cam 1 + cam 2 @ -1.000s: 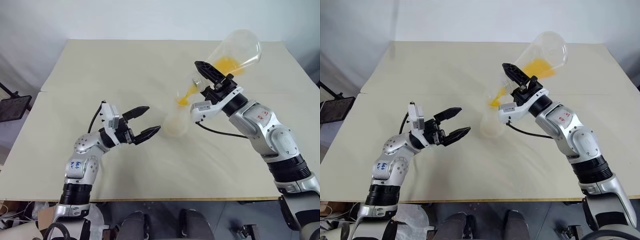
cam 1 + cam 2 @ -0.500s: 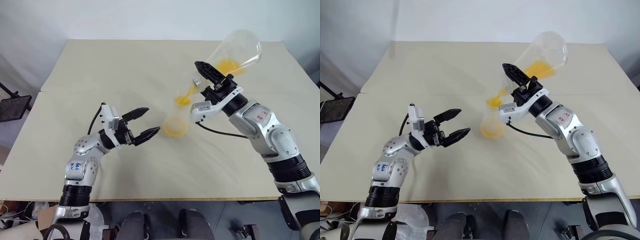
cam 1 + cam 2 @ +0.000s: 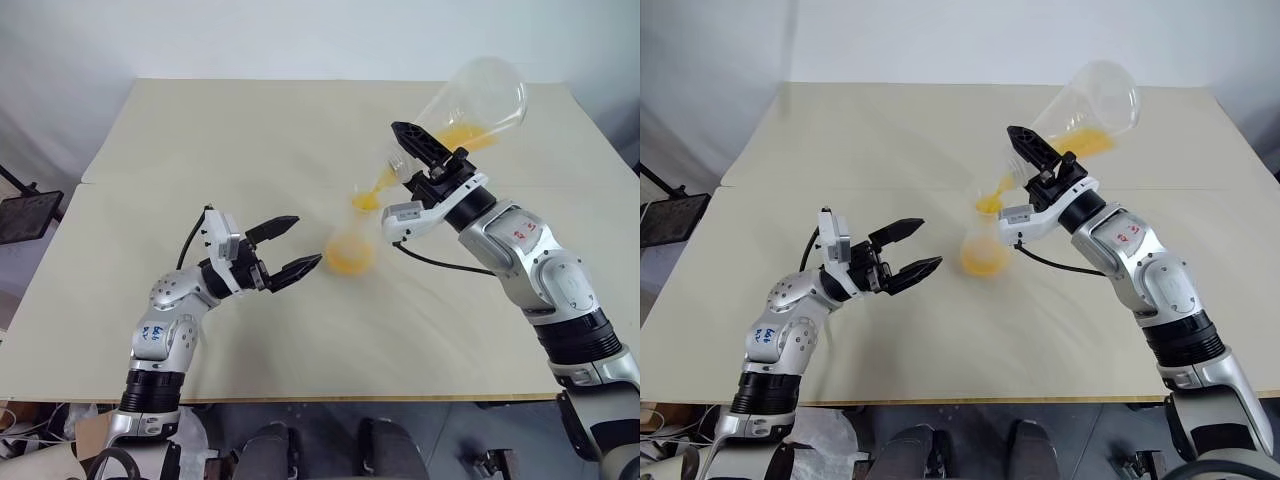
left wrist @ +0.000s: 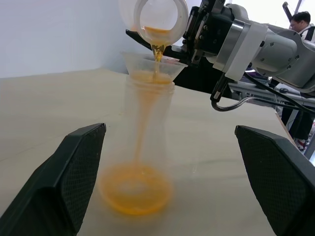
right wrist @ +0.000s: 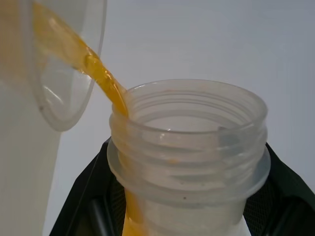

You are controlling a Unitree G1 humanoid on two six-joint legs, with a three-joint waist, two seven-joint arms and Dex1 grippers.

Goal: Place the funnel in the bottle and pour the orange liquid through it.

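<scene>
My right gripper is shut on the neck of a large clear conical flask, which it holds tilted above the table. Orange liquid lies in the flask and runs in a thin stream from its mouth into the small clear funnel. The funnel sits in the neck of the small transparent bottle, which stands on the table with orange liquid pooled in its base. My left gripper is open just left of the bottle, with its fingers on either side and apart from it.
The beige table stretches wide to the left and front of the bottle. A black stand sits beyond the table's left edge. A person is in the background of the left wrist view.
The pool of orange liquid in the bottle's base has grown while the flask keeps pouring. Both arms have stayed in place.
</scene>
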